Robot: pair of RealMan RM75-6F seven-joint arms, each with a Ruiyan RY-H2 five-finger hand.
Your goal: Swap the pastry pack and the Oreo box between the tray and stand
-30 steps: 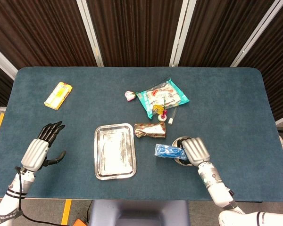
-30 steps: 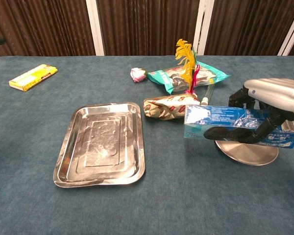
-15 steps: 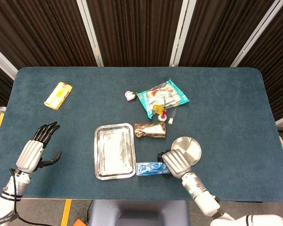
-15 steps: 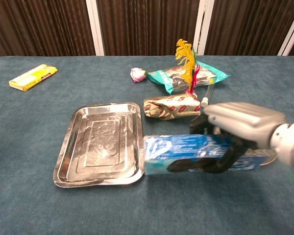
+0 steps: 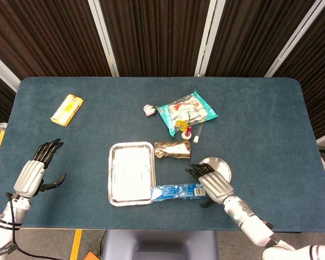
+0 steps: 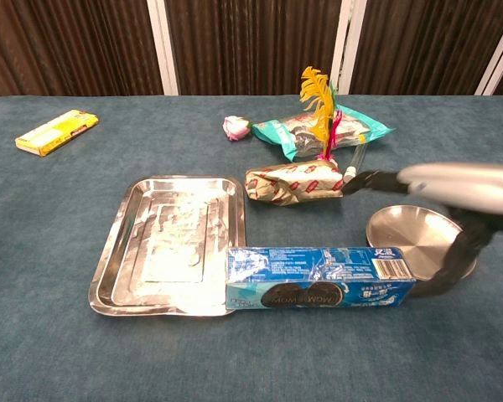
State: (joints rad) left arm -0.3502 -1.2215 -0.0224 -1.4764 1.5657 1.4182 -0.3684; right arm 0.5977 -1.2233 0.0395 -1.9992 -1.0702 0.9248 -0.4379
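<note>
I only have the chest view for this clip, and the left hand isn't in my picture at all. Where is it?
Observer: The head view shows the left hand by the table's near left corner, fingers spread, holding nothing.
Operator: From above, how does the right hand sit over the Oreo box?
Observer: The right hand covers the right end of the Oreo box, with its fingers pointing away over the stand's near edge.
Operator: Is the box in the tray?
Observer: Only its left end overlaps the near right corner of the tray.
</note>
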